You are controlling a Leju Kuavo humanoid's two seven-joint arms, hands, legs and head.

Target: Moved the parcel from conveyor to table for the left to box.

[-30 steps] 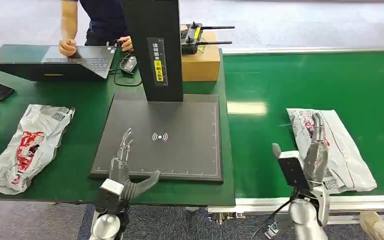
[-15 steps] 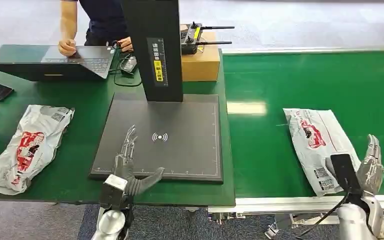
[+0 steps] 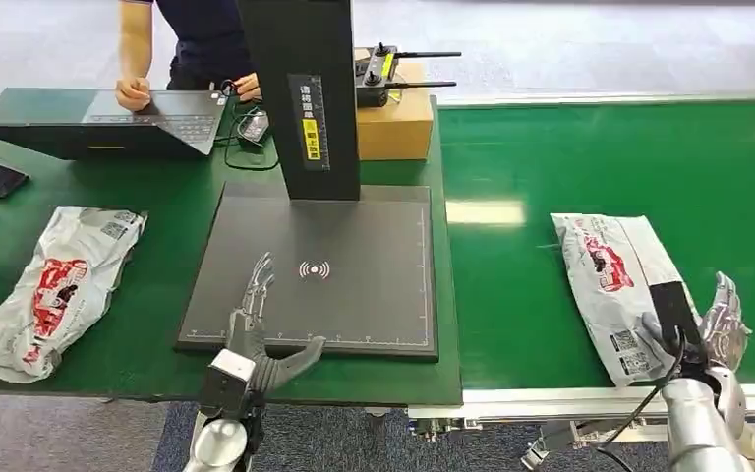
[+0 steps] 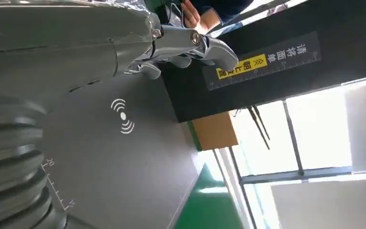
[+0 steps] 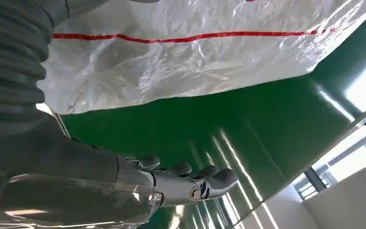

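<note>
Right robot hand (image 3: 713, 324): a second ago over the parcel (image 3: 617, 280) on the conveyor belt (image 3: 551, 177), now off it, open, just beside the parcel's near right corner. Parcel has drifted slightly along the belt toward the scanner pad (image 3: 354, 285). Left robot hand (image 3: 256, 339) has crept a little farther onto the scanner pad.

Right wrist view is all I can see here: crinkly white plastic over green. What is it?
Observer: A white parcel lying on the green conveyor; the right robot hand is open beside it, holding nothing.
Operator: Is there another arm?
Observer: Yes, the left robot hand is open over a dark scanner pad on the table.
Operator: Any other parcels?
Observer: One more white parcel lies on the table's left side.
</note>
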